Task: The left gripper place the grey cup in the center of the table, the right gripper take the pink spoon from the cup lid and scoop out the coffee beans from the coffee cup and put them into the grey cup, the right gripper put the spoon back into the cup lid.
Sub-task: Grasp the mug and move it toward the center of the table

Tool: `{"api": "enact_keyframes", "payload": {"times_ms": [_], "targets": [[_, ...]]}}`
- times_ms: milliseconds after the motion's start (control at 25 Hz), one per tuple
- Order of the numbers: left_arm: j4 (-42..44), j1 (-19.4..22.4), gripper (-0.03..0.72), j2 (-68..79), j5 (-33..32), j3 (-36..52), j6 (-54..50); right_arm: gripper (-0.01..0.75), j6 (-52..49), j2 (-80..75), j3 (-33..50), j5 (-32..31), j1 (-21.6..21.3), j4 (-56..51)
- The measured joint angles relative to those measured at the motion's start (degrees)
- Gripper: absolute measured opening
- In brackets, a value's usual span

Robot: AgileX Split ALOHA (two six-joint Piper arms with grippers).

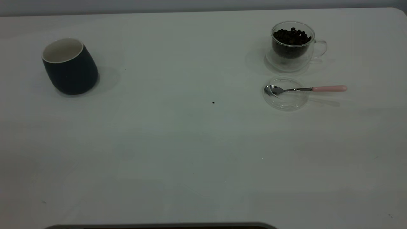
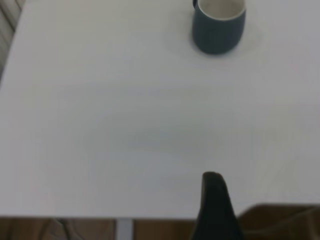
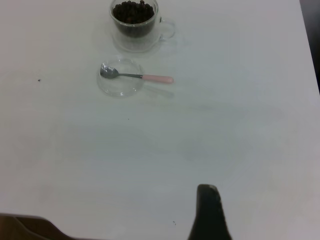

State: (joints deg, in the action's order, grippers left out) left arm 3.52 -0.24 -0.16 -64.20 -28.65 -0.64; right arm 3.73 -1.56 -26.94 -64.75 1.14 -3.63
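Observation:
The grey cup [image 1: 70, 66] stands upright at the table's [image 1: 178, 149] far left, white inside, with nothing in it; it also shows in the left wrist view [image 2: 218, 26]. At the far right stands the clear coffee cup [image 1: 292, 46], full of coffee beans [image 1: 292, 36]. Just in front of it lies the cup lid [image 1: 285, 93] with the pink spoon [image 1: 305, 89] resting across it, bowl on the lid. My left gripper [image 2: 212, 177] hangs open over the near table edge, well short of the grey cup. My right gripper [image 3: 206, 189] is open too, far back from the spoon [image 3: 137, 76].
A small dark speck [image 1: 213, 102] lies near the table's middle. A dark strip [image 1: 159, 226] runs along the near edge. The table's rounded corner [image 1: 401, 11] is at the far right, behind the coffee cup [image 3: 134, 22]. Neither arm appears in the exterior view.

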Motion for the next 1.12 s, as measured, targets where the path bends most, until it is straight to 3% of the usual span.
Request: {"api": "enact_keyframes", "payload": {"times_ms": [200,320,600,800,1120], "targets": [[3.8,-0.4,0.586,12.9,5.2,-7.0,2.2,0.591,0.0,0.0,0.0,0.0,0.0,0.0],[3.9,-2.8,0.586,24.5,8.3,-12.4,2.4,0.591,0.0,0.0,0.0,0.0,0.0,0.0],[5.4,-4.8,0.586,52.9,5.9,-25.0,9.6,0.591,-0.1,0.0,0.0,0.0,0.0,0.0],[5.5,-4.8,0.586,67.2,5.9,-29.2,16.1,0.591,-0.1,0.0,0.0,0.0,0.0,0.0],[5.7,-4.8,0.586,88.7,12.5,-38.9,22.7,0.591,-0.1,0.0,0.0,0.0,0.0,0.0]]}}
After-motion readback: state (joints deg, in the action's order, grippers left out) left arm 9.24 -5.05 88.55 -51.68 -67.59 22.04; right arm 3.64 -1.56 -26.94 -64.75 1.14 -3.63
